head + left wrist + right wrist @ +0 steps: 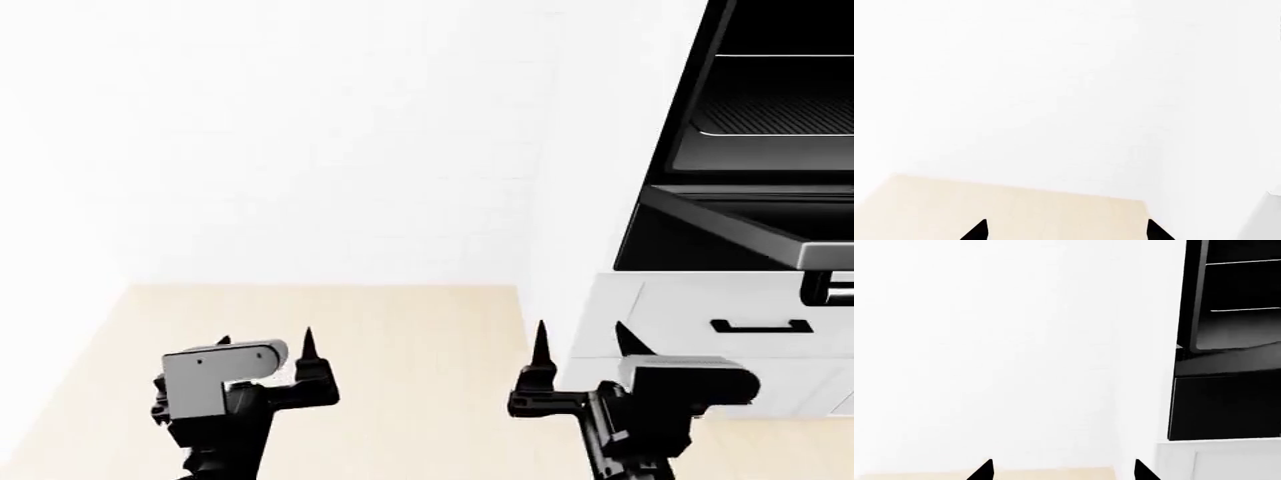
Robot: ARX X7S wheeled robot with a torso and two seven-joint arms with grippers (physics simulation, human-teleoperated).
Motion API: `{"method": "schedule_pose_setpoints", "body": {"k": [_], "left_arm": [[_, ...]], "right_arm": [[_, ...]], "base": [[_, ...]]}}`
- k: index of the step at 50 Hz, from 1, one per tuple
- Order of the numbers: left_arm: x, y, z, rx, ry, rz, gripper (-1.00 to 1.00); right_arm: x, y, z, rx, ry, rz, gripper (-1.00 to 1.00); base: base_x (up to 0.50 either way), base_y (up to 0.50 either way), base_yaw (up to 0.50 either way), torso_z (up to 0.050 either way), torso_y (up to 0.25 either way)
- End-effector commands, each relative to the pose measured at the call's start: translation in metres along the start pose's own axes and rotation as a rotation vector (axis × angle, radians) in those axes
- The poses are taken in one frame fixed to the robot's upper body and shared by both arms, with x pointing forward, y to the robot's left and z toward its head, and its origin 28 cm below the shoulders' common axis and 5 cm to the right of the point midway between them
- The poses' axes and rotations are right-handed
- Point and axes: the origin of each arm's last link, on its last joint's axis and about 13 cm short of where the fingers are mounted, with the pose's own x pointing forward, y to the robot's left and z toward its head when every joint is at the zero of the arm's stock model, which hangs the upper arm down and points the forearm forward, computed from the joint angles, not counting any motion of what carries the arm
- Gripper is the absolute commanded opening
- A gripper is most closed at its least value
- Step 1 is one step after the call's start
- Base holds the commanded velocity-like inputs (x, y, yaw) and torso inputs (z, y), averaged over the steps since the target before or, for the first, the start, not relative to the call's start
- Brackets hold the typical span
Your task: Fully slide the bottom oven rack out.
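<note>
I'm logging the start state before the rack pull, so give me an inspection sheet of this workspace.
Surface: pale wood floor, bare where visible.
Job's things: oven at far right, door folded down; bottom rack sits inside the cavity, not pulled out.
Clutter: nothing seen.
Grippers: left gripper and right gripper both open, empty, low over the floor, well short of the oven.
Cables: nothing seen.
Surroundings: plain white wall; white drawer with a dark handle below the oven.
</note>
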Motion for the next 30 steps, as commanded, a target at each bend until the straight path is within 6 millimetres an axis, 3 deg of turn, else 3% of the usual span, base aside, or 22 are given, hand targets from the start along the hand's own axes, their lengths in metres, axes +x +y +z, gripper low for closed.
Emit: {"method": "schedule_pose_setpoints", "body": {"k": [1,5,9,13,25,30], "left_arm": [[-0.019,-0.003,0.080,0.038,0.047,-0.060,1.00],[-0.024,0.000,0.115,0.059,0.044,-0.071,1.00],[-0.023,0.005,0.149,0.068,0.009,0.036,1.00],[-0.040,-0.003,0.177,0.077,-0.020,-0.111,1.00],[-0.062,-0.001,0.233,0.138,-0.070,-0.122,1.00],[-0.064,-0.001,0.246,0.118,-0.080,-0.132,1.00]], "right_arm": [[-0.011,-0.002,0.074,-0.026,-0.064,0.055,1.00],[-0.014,-0.003,0.105,-0.044,-0.092,0.073,1.00],[-0.018,-0.007,0.135,-0.086,-0.137,0.074,1.00],[-0.023,-0.011,0.164,-0.115,-0.183,0.071,1.00],[-0.027,-0.007,0.227,-0.205,-0.195,0.115,1.00],[-0.028,-0.009,0.246,-0.246,-0.183,0.112,1.00]], "base": [[0.00,0.00,0.00,0.000,0.000],[0.00,0.00,0.00,0.000,0.000],[0.00,0.00,0.00,0.000,0.000],[0.00,0.00,0.00,0.000,0.000],[0.00,0.00,0.00,0.000,0.000],[0.00,0.00,0.00,0.000,0.000]]}}
